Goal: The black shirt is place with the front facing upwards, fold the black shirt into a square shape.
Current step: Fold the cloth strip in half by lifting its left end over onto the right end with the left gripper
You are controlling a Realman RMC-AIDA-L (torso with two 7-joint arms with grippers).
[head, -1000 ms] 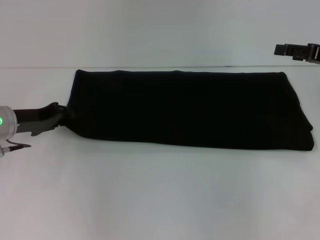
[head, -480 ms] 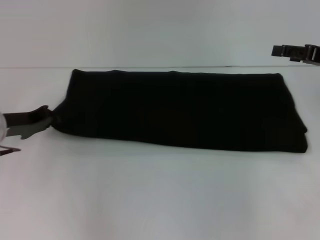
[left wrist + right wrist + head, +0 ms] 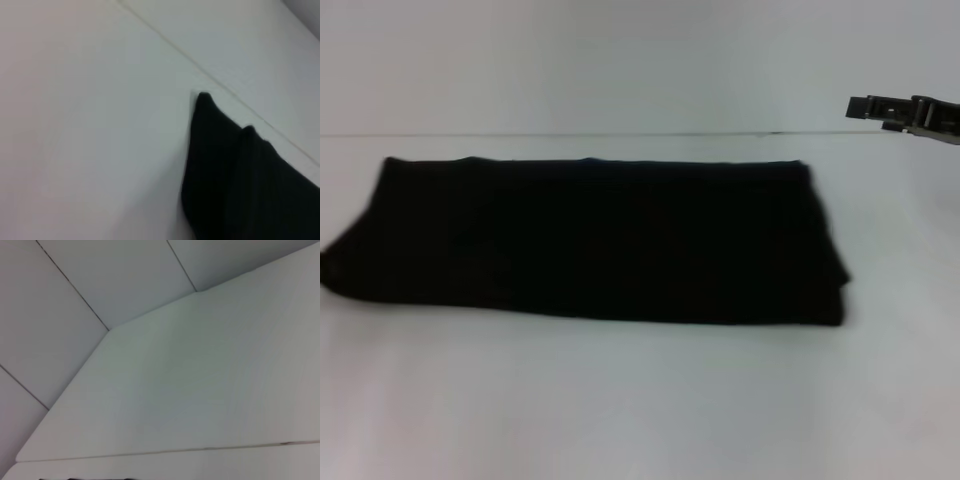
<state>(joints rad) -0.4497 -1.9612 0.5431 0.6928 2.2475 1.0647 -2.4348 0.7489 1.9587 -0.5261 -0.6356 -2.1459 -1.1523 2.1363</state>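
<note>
I see black shirt (image 3: pixel 590 240) folded into long strip on white table (image 3: pixel 640 400), right gripper (image 3: pixel 905 112) parked far right (fingers unclear), left gripper out of view.

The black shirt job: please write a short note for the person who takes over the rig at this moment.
Left gripper: not in view now.
Right gripper: raised at the far right, away from the cloth; its state cannot be told.
The black shirt lies on the white table as a long folded band, plain side up, reaching the head view's left edge.
Done: lengthwise folds.
Left: fold the band across into a square.
</note>
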